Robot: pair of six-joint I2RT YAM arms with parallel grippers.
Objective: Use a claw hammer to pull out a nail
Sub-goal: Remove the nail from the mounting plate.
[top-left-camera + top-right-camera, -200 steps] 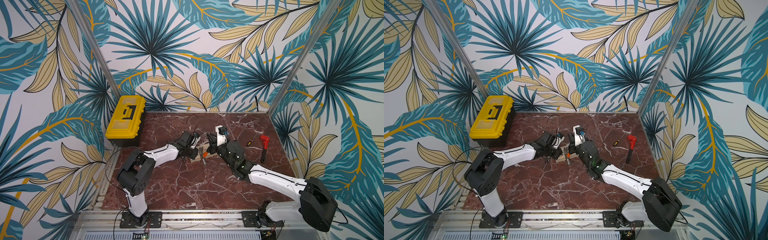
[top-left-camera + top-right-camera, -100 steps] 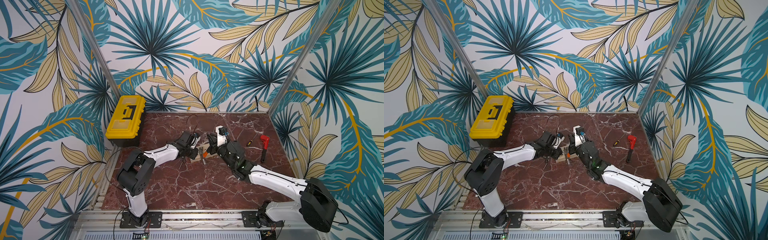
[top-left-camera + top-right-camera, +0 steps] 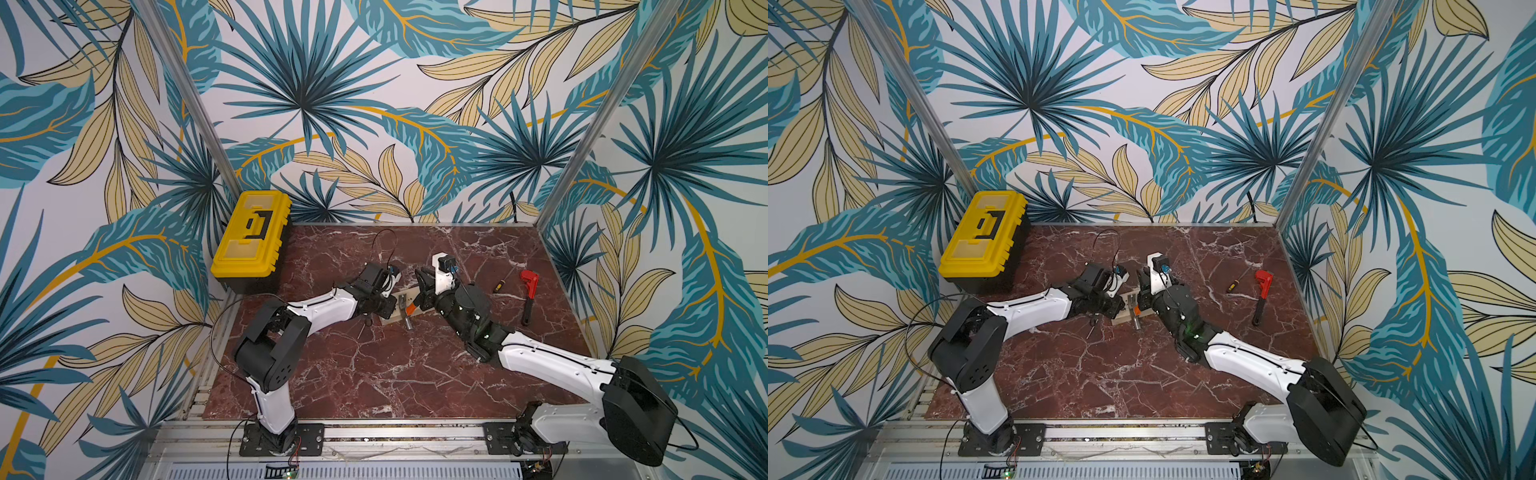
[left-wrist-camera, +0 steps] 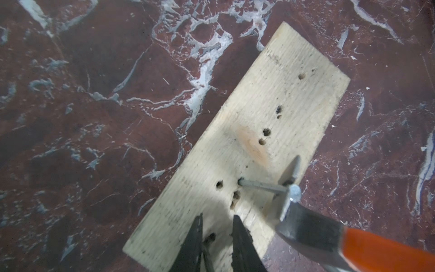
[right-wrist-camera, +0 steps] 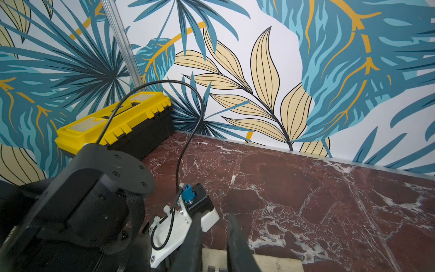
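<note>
The claw hammer (image 4: 306, 233) is tilting over the wooden board (image 4: 270, 99) near the middle of the table (image 3: 374, 374), its fork hooking the leaning nail (image 4: 261, 186). The right gripper (image 5: 215, 214) is clamping its shaft. The left gripper (image 4: 218, 217), jaws slightly apart, is pressing on the board. Stiff and head-heavy, the hammer is likely levering best when gripped far down the handle.

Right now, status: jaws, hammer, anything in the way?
Left gripper open, tips over wooden board. Right gripper shut on claw hammer. Claw hooks nail under its head; it leans, tip in board. Red wrench off aside.
</note>
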